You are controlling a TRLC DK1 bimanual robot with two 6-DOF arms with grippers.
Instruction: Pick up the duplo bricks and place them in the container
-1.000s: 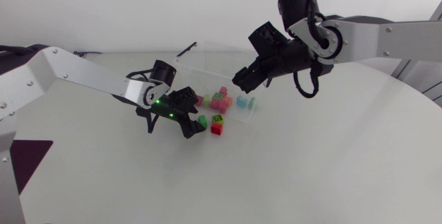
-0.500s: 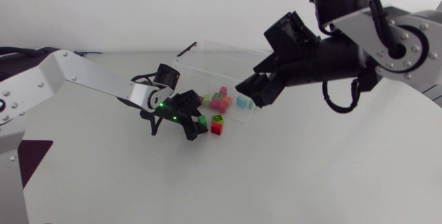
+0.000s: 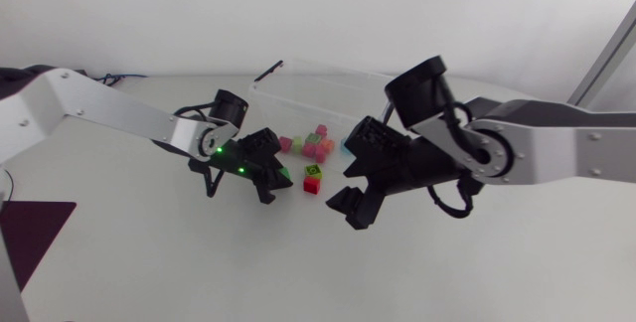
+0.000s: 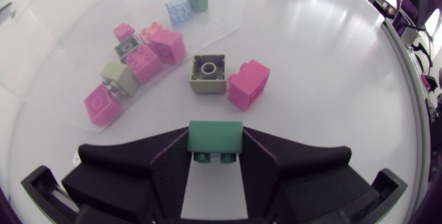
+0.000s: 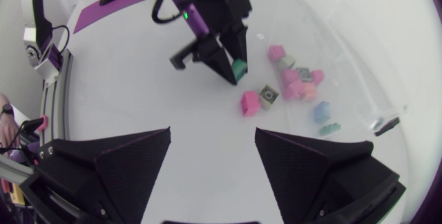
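My left gripper (image 4: 215,148) is shut on a green brick (image 4: 215,135) low over the table, just short of the container. In the head view this gripper (image 3: 272,176) holds the green brick (image 3: 284,173) left of two loose bricks, one olive-green (image 3: 312,170) and one red-pink (image 3: 311,184). Ahead of the left fingers lie the olive brick (image 4: 208,74) and the pink brick (image 4: 248,84). The clear container (image 3: 328,83) holds several pink, blue and green bricks (image 3: 310,144). My right gripper (image 3: 344,191) hangs open and empty right of the loose bricks, also seen in its own view (image 5: 210,162).
The clear container (image 4: 62,51) lies behind the loose bricks, its open side facing up. From the right wrist view the left gripper (image 5: 224,54), the pink brick (image 5: 249,103) and the olive brick (image 5: 269,95) lie ahead. White tabletop stretches toward the front.
My left gripper has shut on the green brick. My right arm has swung from above the container down toward the front, to just right of the loose bricks.
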